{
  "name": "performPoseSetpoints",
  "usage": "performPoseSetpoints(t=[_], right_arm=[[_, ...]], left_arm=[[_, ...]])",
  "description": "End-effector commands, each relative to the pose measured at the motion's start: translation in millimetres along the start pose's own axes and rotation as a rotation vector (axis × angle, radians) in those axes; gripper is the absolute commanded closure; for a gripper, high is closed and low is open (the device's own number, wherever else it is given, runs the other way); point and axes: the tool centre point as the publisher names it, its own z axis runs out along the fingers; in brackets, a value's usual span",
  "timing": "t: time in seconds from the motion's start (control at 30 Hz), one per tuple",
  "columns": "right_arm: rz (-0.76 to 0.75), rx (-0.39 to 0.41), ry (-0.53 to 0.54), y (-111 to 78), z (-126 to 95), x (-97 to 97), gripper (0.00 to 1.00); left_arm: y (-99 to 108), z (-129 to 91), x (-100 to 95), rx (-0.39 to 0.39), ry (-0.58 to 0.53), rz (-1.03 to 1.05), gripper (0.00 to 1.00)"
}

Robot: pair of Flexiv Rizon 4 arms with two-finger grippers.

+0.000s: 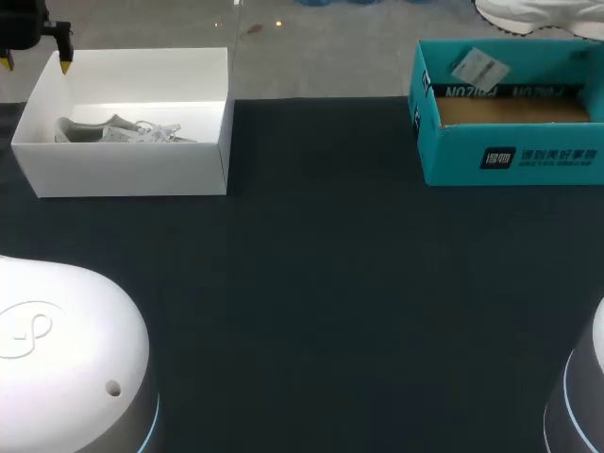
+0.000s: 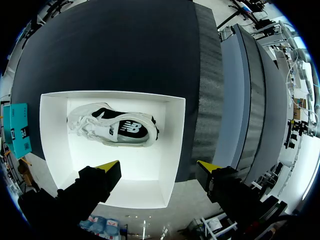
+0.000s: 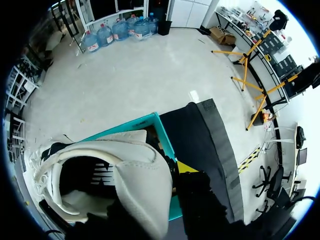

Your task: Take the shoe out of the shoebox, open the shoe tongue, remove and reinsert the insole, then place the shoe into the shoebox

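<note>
Two shoes are on record. Head view: the white shoe (image 1: 538,14) hangs at one o'clock over the far rim of the teal shoebox (image 1: 510,156), whose cardboard floor shows bare. At ten o'clock the white box (image 1: 132,175) holds a second shoe (image 1: 113,130), with the left gripper (image 1: 38,62) above its far-left corner. The dark table (image 1: 321,283) lies between the boxes. Left wrist view: the left gripper (image 2: 156,167) is spread wide and holds nothing. The second shoe (image 2: 112,129) stands upright between the gripper's ten and eleven o'clock, inside the white box (image 2: 50,130). Right wrist view: the right gripper (image 3: 172,172) carries the white shoe (image 3: 135,175) by the heel. One yellow fingertip (image 3: 186,167) presses the collar's outside and the other is hidden, so I judge it pinched. The teal shoebox (image 3: 150,122) sits underneath. Recommendation: keep that heel clamp firm, clear the teal wall before any sideways travel, and set the sole flat on the table toward six o'clock. The opening already faces the camera, so the tongue and insole should be reachable.
</note>
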Motion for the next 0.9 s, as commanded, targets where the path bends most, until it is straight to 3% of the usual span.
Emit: performPoseSetpoints(t=[0.03,0.43,0.9], right_arm=[[-0.009,-0.043,0.003,-16.4,-26.8,-5.7,1.0],[-0.037,-0.052,0.024,-25.0,-41.3,-4.9,1.0],[-0.037,-0.052,0.024,-25.0,-41.3,-4.9,1.0]], left_arm=[[-0.3,-0.3,-0.3,0.0,0.002,-0.001,0.0],[-0.3,-0.3,-0.3,0.0,0.002,-0.001,0.0],[-0.3,-0.3,-0.3,0.0,0.002,-0.001,0.0]])
